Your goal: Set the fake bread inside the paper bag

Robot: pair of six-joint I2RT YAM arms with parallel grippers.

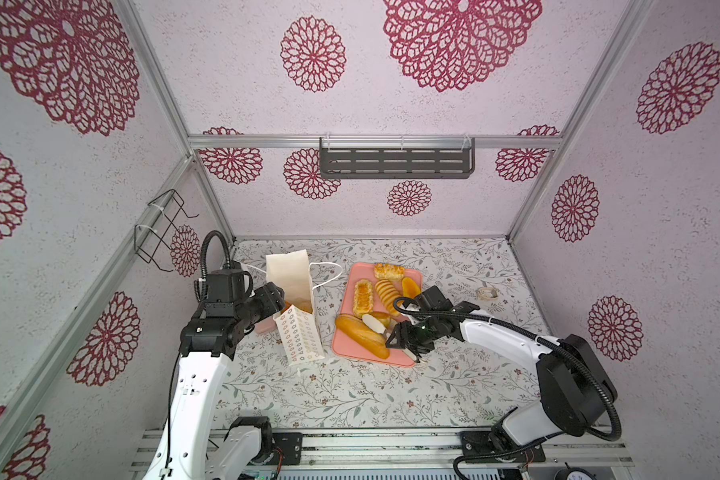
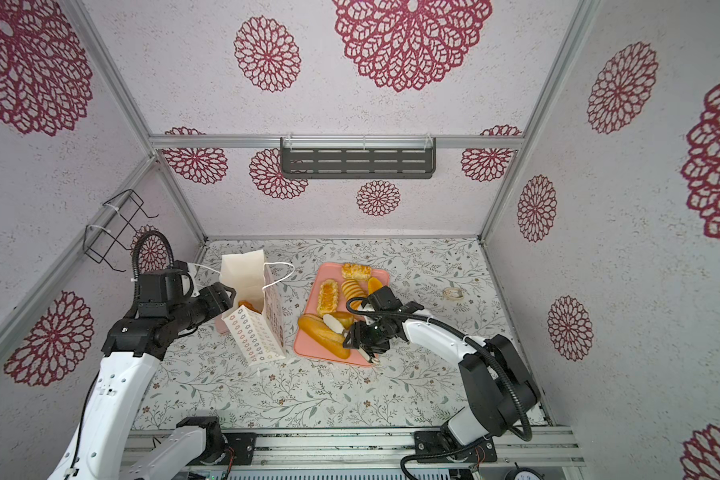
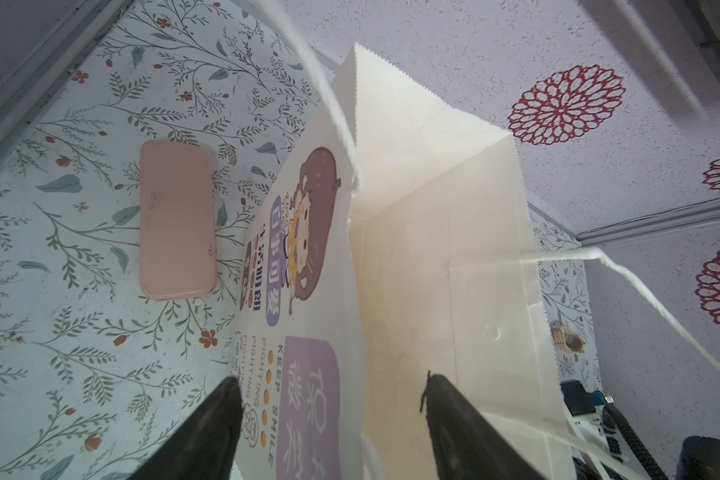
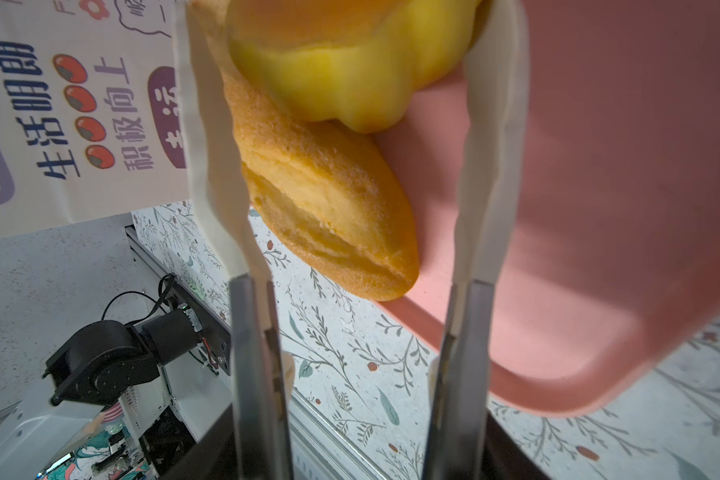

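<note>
My right gripper (image 1: 404, 338) clamps tongs (image 4: 489, 174), tips apart around the fluted bun (image 4: 350, 70); its smooth side may slip out. My left gripper (image 3: 333, 386) stands apart.

1. Between the left gripper's (image 3: 333, 415) jaws: cream paper bag (image 3: 433, 249), printed with a plum-haired cartoon girl and lilac panels; coloured rings on its side.
2. Ahead of the right gripper's (image 1: 406, 338) jaws: white-tipped grey tongs (image 4: 491, 166), yellow bun (image 4: 350, 75), golden-brown loaf (image 4: 329, 199), pink tray (image 4: 620, 208).
3. Beneath both: white table cover (image 1: 350, 395) with green sprigs, small red flowers.
</note>
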